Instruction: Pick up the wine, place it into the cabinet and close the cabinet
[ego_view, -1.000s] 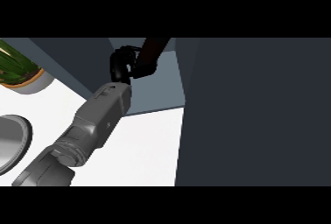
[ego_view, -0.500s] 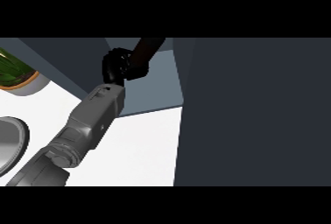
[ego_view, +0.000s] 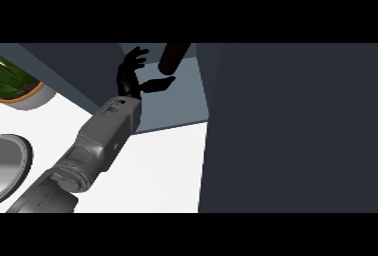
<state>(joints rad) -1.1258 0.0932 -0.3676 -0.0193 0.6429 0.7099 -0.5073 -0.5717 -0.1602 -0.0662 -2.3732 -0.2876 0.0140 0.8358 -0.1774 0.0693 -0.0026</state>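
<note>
Head view, looking steeply down on the white bench (ego_view: 159, 170). The wine (ego_view: 174, 56) appears as a slim, dark, near-black bottle with a faint brown sheen. It is smooth-sided, shows no readable label, and tilts slightly with its upper end to the right. Its top is cut off by the upper edge of the view. It shows against the blue-grey inner surface of the cabinet (ego_view: 176, 111), just left of the large dark panel (ego_view: 288, 130) that fills the right side. What its lower end rests on cannot be told.

The left robot hand (ego_view: 131, 75) rises from a grey forearm that enters at the lower left and slants up across the bench. Its fingers (ego_view: 136, 54) are spread and partly curled, and the thumb (ego_view: 159, 83) points right, its tip near the lower end of the wine. The robot hand is wide open and has hold of nothing; the wine lies just beside it, to its right.

At the left edge are a potted plant (ego_view: 21, 90) and part of a round metal basin (ego_view: 13, 165).
</note>
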